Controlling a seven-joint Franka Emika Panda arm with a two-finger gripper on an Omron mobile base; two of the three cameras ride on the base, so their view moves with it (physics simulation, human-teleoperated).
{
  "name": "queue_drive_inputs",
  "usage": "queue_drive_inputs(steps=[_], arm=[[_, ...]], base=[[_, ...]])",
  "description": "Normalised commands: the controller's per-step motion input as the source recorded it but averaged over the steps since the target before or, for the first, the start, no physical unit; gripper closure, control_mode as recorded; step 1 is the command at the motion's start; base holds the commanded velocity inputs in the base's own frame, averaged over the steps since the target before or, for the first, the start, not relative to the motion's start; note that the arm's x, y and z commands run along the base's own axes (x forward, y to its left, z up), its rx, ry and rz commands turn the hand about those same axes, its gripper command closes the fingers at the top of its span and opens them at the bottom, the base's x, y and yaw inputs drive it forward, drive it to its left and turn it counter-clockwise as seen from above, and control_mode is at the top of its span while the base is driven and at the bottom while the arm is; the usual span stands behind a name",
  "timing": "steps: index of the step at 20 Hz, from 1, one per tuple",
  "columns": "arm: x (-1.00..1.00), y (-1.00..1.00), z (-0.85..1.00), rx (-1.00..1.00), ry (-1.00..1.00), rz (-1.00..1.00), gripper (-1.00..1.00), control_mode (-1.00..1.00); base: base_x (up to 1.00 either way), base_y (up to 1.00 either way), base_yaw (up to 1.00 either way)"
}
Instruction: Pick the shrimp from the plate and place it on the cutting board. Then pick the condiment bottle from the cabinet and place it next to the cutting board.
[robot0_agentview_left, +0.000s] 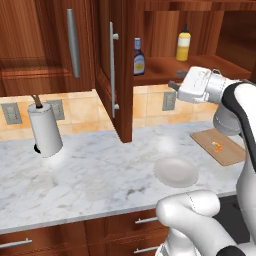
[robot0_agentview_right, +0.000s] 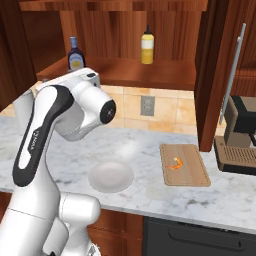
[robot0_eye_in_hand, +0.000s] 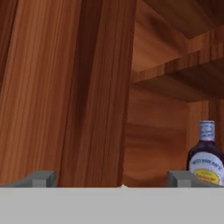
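Two bottles up on the open cabinet (robot0_agentview_left: 150, 70) shelf, and the gripper (robot0_eye_in_hand: 111, 180) raised level with them, pincer spread wide and holding nothing, fingertips (robot0_eye_in_hand: 41, 178) far apart at the bottom of the hand view. Elbow bent high above the counter (robot0_agentview_left: 90, 170), forearm reaching out toward the shelf, hand pointed in at the cabinet interior.

Condiment bottle (robot0_agentview_left: 139, 57) standing upright, long axis vertical, cap on top, label facing out; at about 3 o'clock in the hand view, just beyond the right fingertip. Sitting near the left end of the shelf, close to the open door (robot0_agentview_left: 117, 75) with its long silver handle (robot0_agentview_left: 113, 70).

Yellow squeeze bottle (robot0_agentview_left: 183, 45) also upright, well apart at 3 o'clock from the dark one in the left base view.

Down on the counter: shrimp (robot0_agentview_right: 175, 163) curled on the cutting board (robot0_agentview_right: 184, 165), roughly mid-board. Plate (robot0_agentview_right: 111, 176) bare, at 9 o'clock from the board in the right base view, near but not touching. Paper towel roll (robot0_agentview_left: 45, 129) tilted far off at 9 o'clock in the left base view. Coffee machine (robot0_agentview_right: 237, 135) at 3 o'clock from the board. Open door edge hanging between roll and plate, beside the hand's line to the shelf.
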Motion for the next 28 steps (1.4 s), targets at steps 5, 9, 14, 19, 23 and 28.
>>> queue_drive_inputs(steps=[5,9,14,19,23,28], arm=[[0.12,0.11,0.29,0.10,0.05,0.00,-1.00,-1.00],[0.13,0.00,0.22,0.03,0.05,0.00,-1.00,-1.00],[0.23,0.00,0.02,0.00,0.04,0.00,-1.00,-1.00],[0.29,0.00,0.09,0.00,0.06,0.00,-1.00,-1.00],[0.23,0.00,0.18,0.00,0.05,0.00,-1.00,-1.00],[0.08,0.00,0.20,-0.05,0.00,0.00,-1.00,-1.00]], base=[[0.00,0.00,0.00],[0.00,0.00,0.00],[0.00,0.00,0.00],[0.00,0.00,0.00],[0.00,0.00,0.00],[0.00,0.00,0.00]])
